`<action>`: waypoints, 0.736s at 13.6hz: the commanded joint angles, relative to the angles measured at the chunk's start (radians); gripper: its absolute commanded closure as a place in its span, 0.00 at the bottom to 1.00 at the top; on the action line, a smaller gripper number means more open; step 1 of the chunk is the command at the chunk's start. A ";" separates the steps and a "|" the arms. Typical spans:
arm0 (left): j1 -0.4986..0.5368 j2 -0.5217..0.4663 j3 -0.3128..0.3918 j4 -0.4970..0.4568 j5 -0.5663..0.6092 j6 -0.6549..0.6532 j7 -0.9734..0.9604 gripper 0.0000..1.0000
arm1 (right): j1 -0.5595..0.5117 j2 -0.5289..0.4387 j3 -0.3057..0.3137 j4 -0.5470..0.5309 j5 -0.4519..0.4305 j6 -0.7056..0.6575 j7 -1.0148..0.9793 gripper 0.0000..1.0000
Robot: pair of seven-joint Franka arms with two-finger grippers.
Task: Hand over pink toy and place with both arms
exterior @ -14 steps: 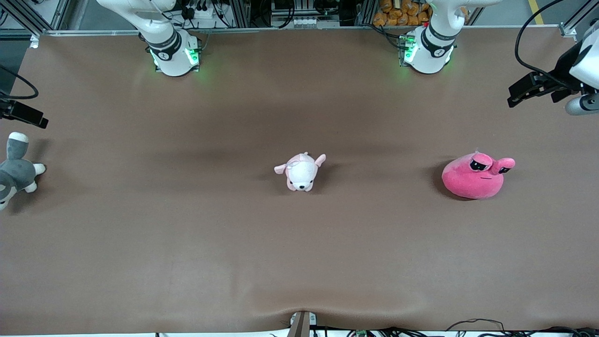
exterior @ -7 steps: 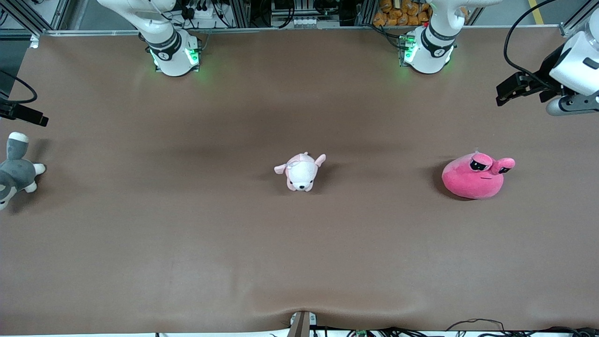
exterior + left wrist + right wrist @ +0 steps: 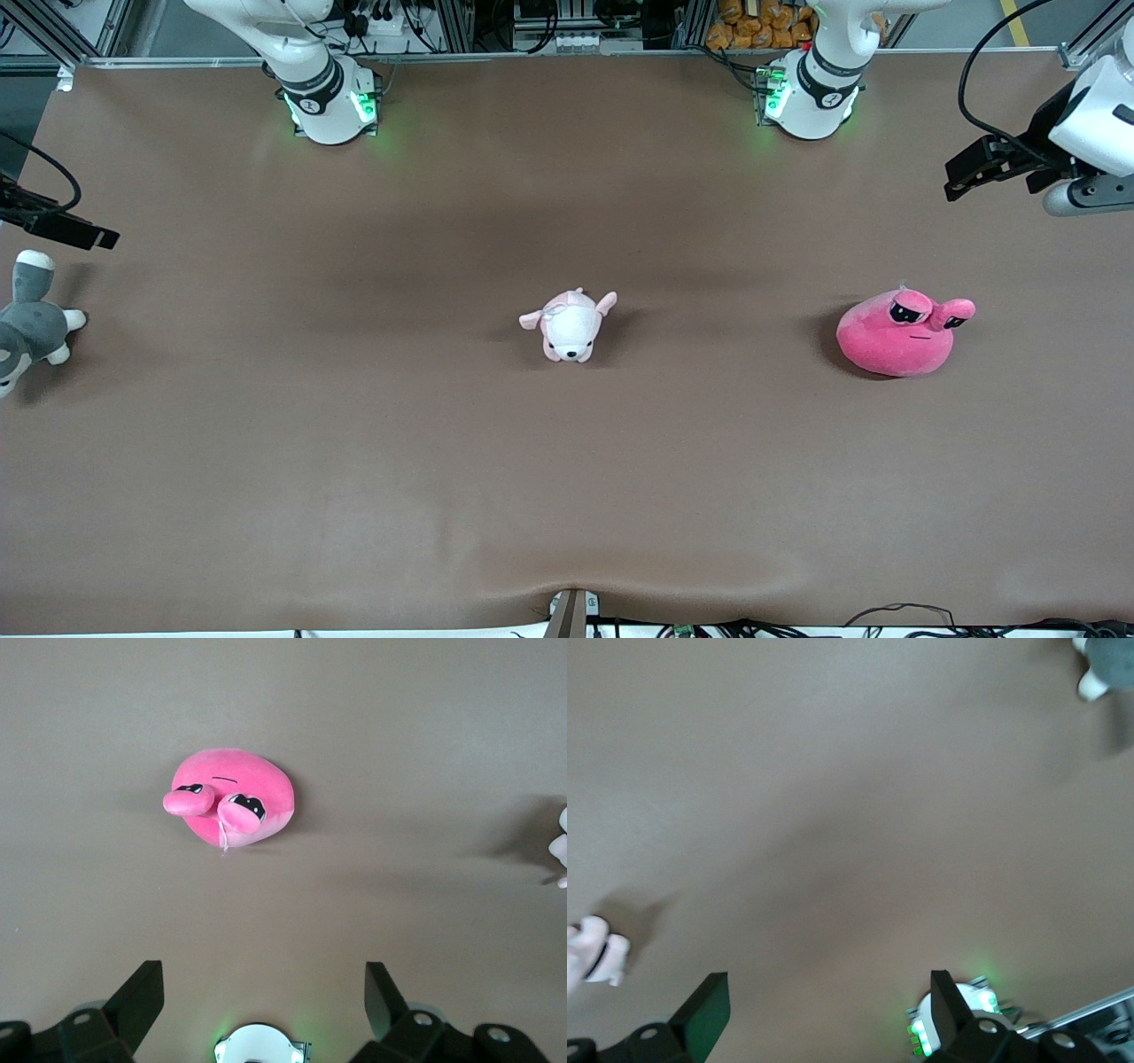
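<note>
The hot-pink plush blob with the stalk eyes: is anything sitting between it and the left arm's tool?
Nothing visible does. The hot-pink plush blob lies alone on bare brown table, and the left tool, open, hangs over the table's end with only open surface between them. The small pale pink puppy plush sits mid-table, well aside.

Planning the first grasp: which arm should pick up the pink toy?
Left. The pink toy lies toward the left arm's end of the table, and the left gripper, jaws open, has it in its wrist view. The right gripper hangs by the grey plush.
</note>
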 commanded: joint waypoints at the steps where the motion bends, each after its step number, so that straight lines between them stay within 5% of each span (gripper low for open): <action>1: 0.004 -0.020 0.001 -0.025 0.006 0.021 -0.002 0.00 | -0.004 -0.003 0.009 -0.001 0.071 0.008 0.136 0.00; 6: 0.004 -0.020 -0.004 -0.029 0.006 0.024 -0.004 0.00 | 0.008 0.008 0.014 -0.001 0.123 0.017 0.263 0.00; 10: 0.012 -0.005 0.002 -0.031 0.006 0.026 -0.043 0.00 | 0.106 0.008 0.014 0.001 0.206 0.067 0.614 0.00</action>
